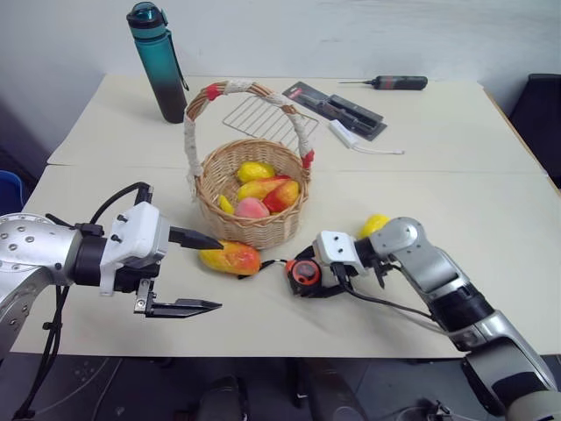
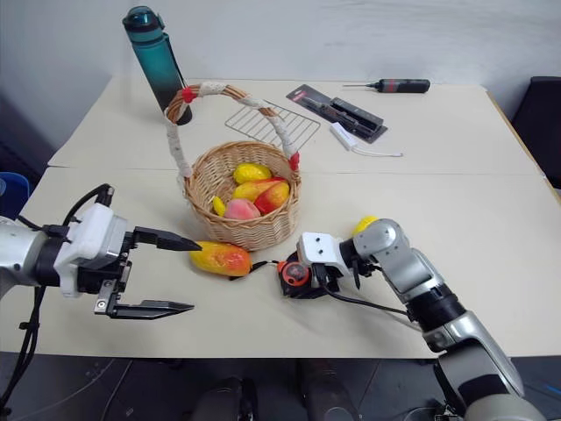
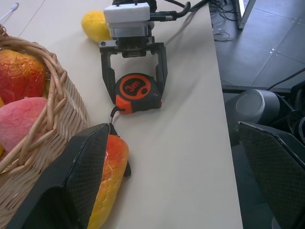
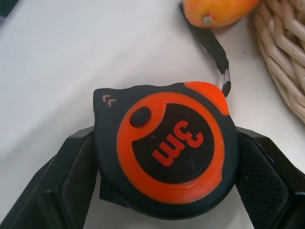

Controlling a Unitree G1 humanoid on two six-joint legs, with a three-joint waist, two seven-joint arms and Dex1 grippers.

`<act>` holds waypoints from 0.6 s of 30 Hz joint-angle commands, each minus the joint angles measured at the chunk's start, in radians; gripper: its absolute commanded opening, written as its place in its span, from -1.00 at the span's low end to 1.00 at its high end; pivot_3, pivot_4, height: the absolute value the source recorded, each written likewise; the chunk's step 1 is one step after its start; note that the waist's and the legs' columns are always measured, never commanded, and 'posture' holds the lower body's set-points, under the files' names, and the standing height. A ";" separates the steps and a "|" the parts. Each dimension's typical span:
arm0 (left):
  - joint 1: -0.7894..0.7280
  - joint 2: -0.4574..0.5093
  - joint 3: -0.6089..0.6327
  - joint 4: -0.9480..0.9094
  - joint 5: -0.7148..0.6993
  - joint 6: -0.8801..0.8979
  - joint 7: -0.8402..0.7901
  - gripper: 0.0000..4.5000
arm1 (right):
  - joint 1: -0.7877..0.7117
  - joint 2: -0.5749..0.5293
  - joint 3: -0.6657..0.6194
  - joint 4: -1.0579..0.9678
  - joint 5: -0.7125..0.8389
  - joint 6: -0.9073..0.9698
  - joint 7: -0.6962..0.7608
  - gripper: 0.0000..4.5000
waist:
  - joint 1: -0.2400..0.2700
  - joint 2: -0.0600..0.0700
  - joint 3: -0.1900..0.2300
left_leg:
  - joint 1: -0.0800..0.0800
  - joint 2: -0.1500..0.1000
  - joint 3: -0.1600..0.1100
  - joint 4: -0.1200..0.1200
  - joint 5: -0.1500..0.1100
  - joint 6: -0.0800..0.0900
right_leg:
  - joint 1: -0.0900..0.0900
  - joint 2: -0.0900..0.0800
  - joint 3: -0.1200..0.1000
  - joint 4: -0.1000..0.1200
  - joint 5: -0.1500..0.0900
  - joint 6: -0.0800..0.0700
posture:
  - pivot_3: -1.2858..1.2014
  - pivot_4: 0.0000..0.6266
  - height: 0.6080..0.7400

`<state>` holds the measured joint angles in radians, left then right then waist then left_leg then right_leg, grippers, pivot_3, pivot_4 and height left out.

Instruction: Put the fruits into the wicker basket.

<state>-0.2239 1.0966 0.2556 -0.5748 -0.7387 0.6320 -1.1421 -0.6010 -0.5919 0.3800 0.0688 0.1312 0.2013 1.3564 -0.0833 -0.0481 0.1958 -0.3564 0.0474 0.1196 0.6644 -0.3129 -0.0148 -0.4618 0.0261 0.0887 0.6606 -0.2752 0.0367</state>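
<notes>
The right gripper had its jaws closed on the tape measure, so it needed no retargeting to the mango just beyond.

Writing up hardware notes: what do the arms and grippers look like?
Both arms have silver-grey metal shells with black joint sections. Each wrist carries a white boxy housing, and loose black cables loop alongside. The left gripper and right gripper each have two black fingers with a fine woven texture.

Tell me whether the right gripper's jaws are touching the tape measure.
Touching. In the right wrist view, both black jaws of the right gripper press against opposite sides of the tape measure, with no gap on either side; the left wrist view agrees.
</notes>
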 commanded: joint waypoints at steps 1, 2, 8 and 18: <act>-0.044 -0.024 -0.010 0.000 -0.022 -0.007 0.020 1.00 | 0.041 -0.071 -0.124 -0.175 0.137 0.111 0.020 0.56 | 0.002 0.000 0.000 | 0.000 0.000 0.000 0.000 0.000 0.000 | 0.000 0.000 0.000 0.000 0.000 0.000 | 0.03 -0.52 1.00; -0.064 -0.039 -0.021 0.001 -0.031 -0.003 0.029 1.00 | 0.068 -0.108 -0.184 -0.237 0.192 0.182 0.007 0.56 | 0.002 0.000 0.000 | 0.000 0.000 0.000 0.000 0.000 0.000 | 0.000 0.000 0.000 0.000 0.000 0.000 | 0.03 -0.52 1.00; -0.166 -0.123 -0.093 0.011 -0.048 0.013 0.068 1.00 | 0.285 -0.354 -0.638 -0.411 0.449 0.513 -0.043 0.56 | 0.013 0.000 0.000 | -0.001 -0.001 -0.002 0.001 -0.001 0.003 | 0.002 0.000 0.000 -0.001 0.001 0.001 | 0.03 -0.52 1.00; -0.268 -0.196 -0.204 0.086 0.030 -0.044 0.039 1.00 | 0.600 -0.398 -0.912 -0.109 0.205 0.332 -0.308 0.56 | -0.006 -0.001 0.000 | 0.005 -0.001 -0.005 0.000 -0.001 0.003 | 0.016 0.002 0.001 -0.008 -0.001 0.004 | 0.03 -0.52 1.00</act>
<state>-0.4745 0.9026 0.0567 -0.4957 -0.7317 0.6181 -1.0891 0.0007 -1.0028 -0.5310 -0.0793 0.3906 0.5996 1.1203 -0.0893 -0.0490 0.1956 -0.3512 0.0463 0.1152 0.6643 -0.3143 -0.0114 -0.4457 0.0279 0.0900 0.6529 -0.2764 0.0413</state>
